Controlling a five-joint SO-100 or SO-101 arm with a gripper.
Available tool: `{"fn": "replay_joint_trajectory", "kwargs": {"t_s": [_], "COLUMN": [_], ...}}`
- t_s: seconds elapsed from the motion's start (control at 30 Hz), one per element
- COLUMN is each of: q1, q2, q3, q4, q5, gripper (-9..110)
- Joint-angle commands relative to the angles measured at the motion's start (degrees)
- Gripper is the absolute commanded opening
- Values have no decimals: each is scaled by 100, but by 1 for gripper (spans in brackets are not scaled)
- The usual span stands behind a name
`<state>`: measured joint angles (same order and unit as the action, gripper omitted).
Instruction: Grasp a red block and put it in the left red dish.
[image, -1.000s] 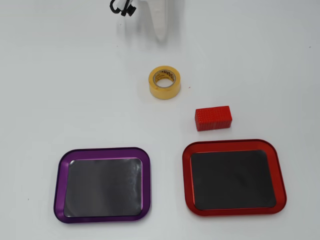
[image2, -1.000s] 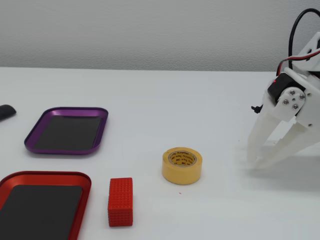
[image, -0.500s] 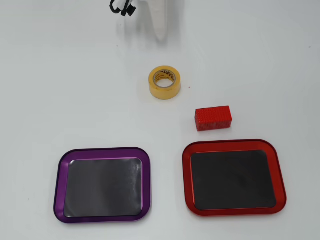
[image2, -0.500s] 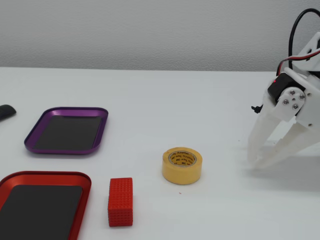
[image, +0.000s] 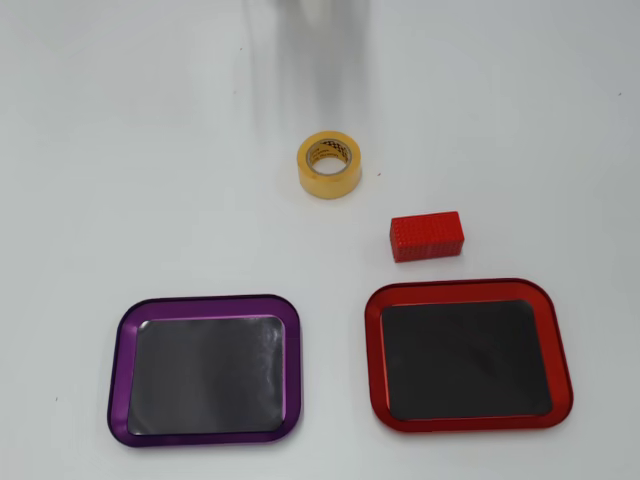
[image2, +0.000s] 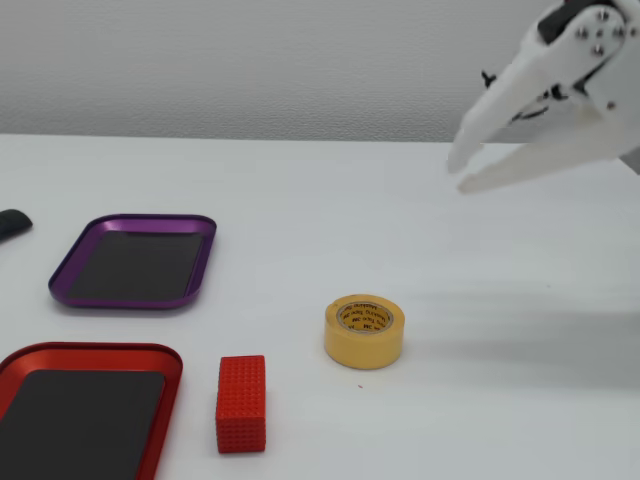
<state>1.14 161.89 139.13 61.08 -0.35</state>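
Observation:
The red block (image: 426, 236) lies on the white table just above the red dish (image: 467, 295) in the overhead view. In the fixed view the block (image2: 241, 402) lies right of the red dish (image2: 90, 352), at the front left. The dish holds nothing. My white gripper (image2: 459, 176) hangs high at the upper right of the fixed view, far from the block. Its fingertips are close together and hold nothing. The overhead view shows no gripper, only a grey blur at the top middle.
A yellow tape roll (image: 329, 164) stands beyond the block, also in the fixed view (image2: 365, 330). A purple-rimmed tray (image: 208, 305) lies beside the red dish, also in the fixed view (image2: 135, 222). A dark object (image2: 12, 223) shows at the fixed view's left edge.

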Motion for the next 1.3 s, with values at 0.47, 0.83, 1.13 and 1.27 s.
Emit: {"fn": "replay_joint_trajectory", "kwargs": {"t_s": [0.47,0.83,1.13,1.27], "q1": [-1521,-1521,-1274,-1257], "q2": [-6618,-7998,-9044,-9141], "q3": [-4816,-6073,-6486,-6486], "q4": [835,782,545,325], "q5": [-44,-53,-53,-53], "gripper": [8,25,25,25]}}
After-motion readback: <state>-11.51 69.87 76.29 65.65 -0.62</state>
